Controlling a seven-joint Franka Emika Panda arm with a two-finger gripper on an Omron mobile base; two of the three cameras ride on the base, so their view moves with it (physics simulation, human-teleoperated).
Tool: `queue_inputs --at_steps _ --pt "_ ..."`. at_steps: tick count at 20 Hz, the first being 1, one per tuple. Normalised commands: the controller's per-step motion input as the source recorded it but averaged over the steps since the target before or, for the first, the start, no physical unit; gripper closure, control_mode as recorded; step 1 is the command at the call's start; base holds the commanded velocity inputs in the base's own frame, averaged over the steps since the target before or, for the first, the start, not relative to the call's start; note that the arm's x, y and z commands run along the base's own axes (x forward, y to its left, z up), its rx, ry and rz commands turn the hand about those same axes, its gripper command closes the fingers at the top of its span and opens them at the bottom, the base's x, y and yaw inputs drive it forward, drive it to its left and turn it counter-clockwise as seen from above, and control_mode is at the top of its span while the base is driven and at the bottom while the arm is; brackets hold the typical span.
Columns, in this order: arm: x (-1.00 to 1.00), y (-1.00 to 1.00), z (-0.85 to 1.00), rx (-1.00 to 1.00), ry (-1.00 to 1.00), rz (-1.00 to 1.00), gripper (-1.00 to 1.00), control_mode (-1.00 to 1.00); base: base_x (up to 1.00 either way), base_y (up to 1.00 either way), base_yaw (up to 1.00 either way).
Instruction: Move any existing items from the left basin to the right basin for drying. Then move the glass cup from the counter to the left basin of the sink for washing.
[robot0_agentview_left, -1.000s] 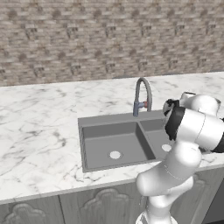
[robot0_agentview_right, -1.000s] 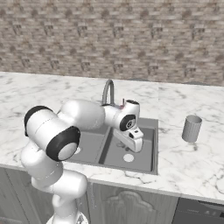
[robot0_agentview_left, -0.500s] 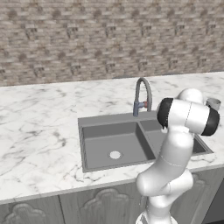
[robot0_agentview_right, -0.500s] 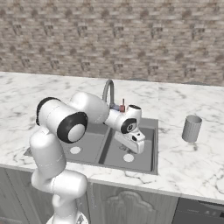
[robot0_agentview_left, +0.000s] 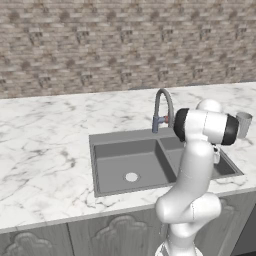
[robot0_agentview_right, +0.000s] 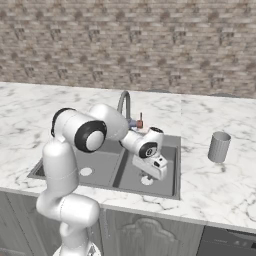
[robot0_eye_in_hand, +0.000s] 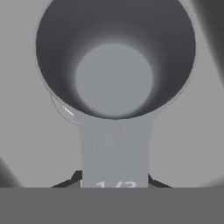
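Note:
A small grey cup (robot0_eye_in_hand: 114, 65) with a flat handle sits right in front of the hand camera, and I look down into its round bowl. The handle runs back between the two dark fingertips of my gripper (robot0_eye_in_hand: 114, 180), which is shut on it. In the right base view my gripper (robot0_agentview_right: 152, 173) hangs low in the right basin (robot0_agentview_right: 167, 156), just above its white drain (robot0_agentview_right: 146, 180). The left basin (robot0_agentview_left: 125, 162) holds only its drain (robot0_agentview_left: 131, 176). The tall grey glass cup (robot0_agentview_right: 219, 146) stands upright on the counter (robot0_agentview_right: 225, 185), right of the sink; the left base view shows the glass cup (robot0_agentview_left: 243, 124) too.
The curved grey faucet (robot0_agentview_left: 162, 107) rises behind the divider, close to my forearm. A brick wall (robot0_agentview_left: 125, 45) closes the back of the counter. Wide marble lies left of the sink (robot0_agentview_left: 45, 150).
The hand has sunk lower into the right basin with the small cup, and the elbow has swung round above it. The glass cup has not moved.

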Motion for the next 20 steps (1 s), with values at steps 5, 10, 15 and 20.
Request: queue_inputs --at_steps 5,10,15,20 --pt "0.08 -0.01 -0.4 0.0 -0.03 0.06 1.0 -1.0 0.0 0.0 0.0" --pt "0.03 0.0 -0.29 0.03 -0.03 0.07 1.0 -1.0 0.0 0.0 0.0" --pt "0.02 0.0 -0.26 0.03 -0.05 0.07 1.0 -1.0 0.0 0.0 0.0" --pt "0.04 0.0 -0.29 0.02 -0.02 0.07 1.0 -1.0 0.0 0.0 0.0"
